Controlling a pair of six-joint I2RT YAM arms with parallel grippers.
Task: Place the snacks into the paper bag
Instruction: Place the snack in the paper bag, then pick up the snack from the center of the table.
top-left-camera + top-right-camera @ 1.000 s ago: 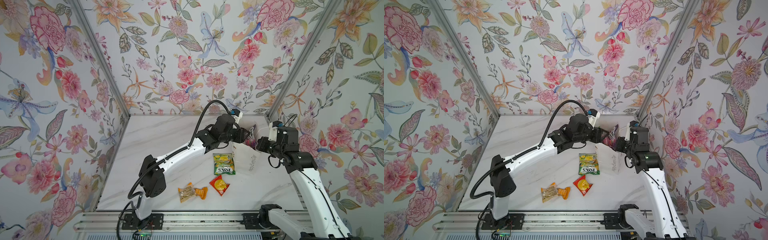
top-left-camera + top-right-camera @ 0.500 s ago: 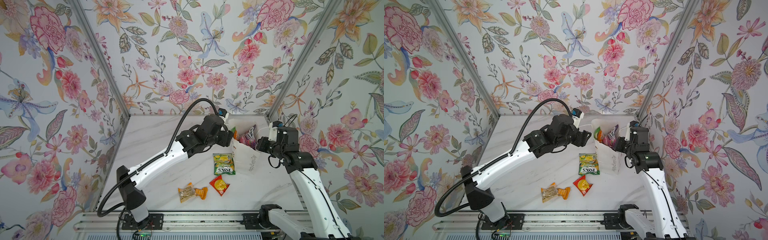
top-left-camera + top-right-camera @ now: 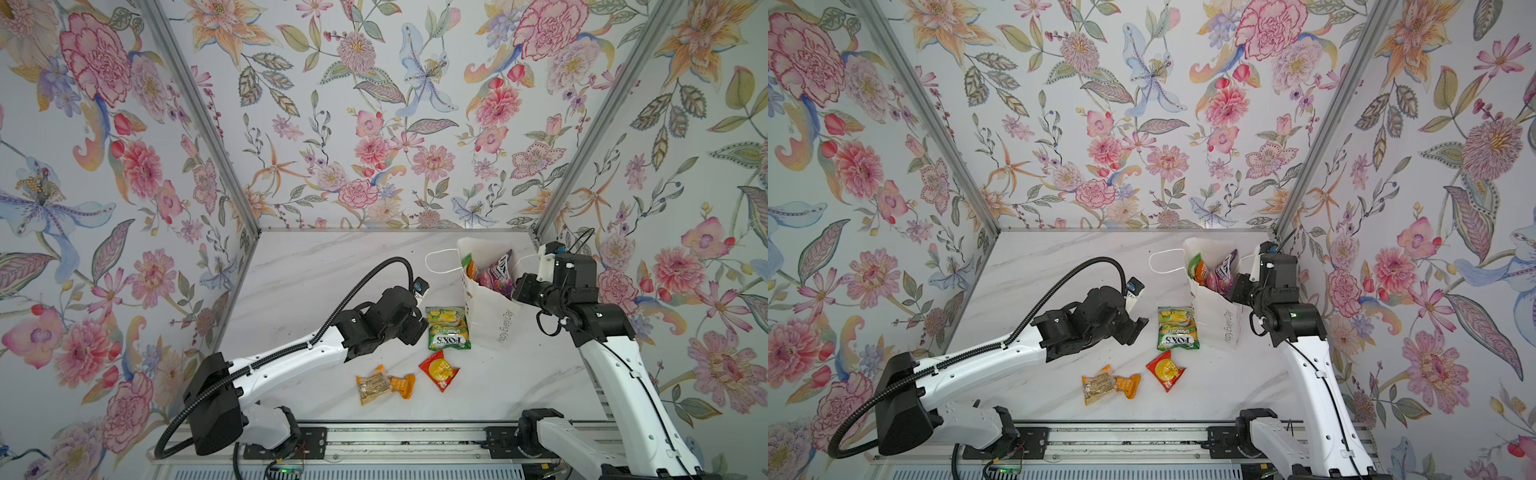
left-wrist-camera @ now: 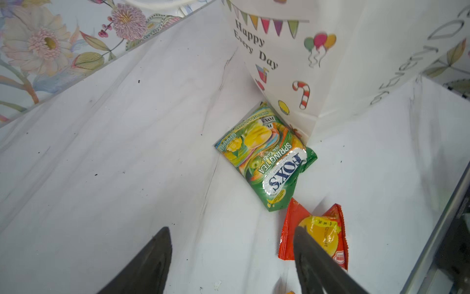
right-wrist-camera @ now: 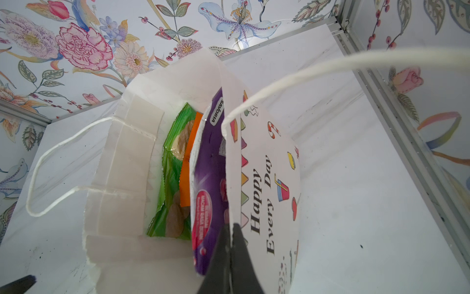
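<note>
The white paper bag (image 3: 492, 320) (image 3: 1219, 328) stands at the back right, with a green chips bag (image 5: 170, 165), an orange packet (image 5: 189, 152) and a purple pack (image 5: 208, 165) inside. My right gripper (image 5: 231, 226) (image 3: 517, 291) is shut on the bag's right wall (image 5: 267, 157) at the rim. Against the bag's foot lies a green FOX'S bag (image 3: 449, 328) (image 4: 269, 157). In front of it lie a red-orange sachet (image 3: 439, 371) (image 4: 320, 229) and the orange-wrapped bars (image 3: 384, 384). My left gripper (image 4: 231, 229) (image 3: 417, 330) hangs open and empty just left of the FOX'S bag.
One cord handle (image 3: 440, 262) droops off the bag's left side; the other (image 5: 305, 73) arches over my right wrist. Floral walls close in the marble table (image 3: 324, 270) on three sides. A metal rail (image 3: 395, 436) runs along the front edge.
My left arm pulled out of the bag's mouth, swung left and toward the front, and its jaws opened. The right arm kept still on the bag's wall.
</note>
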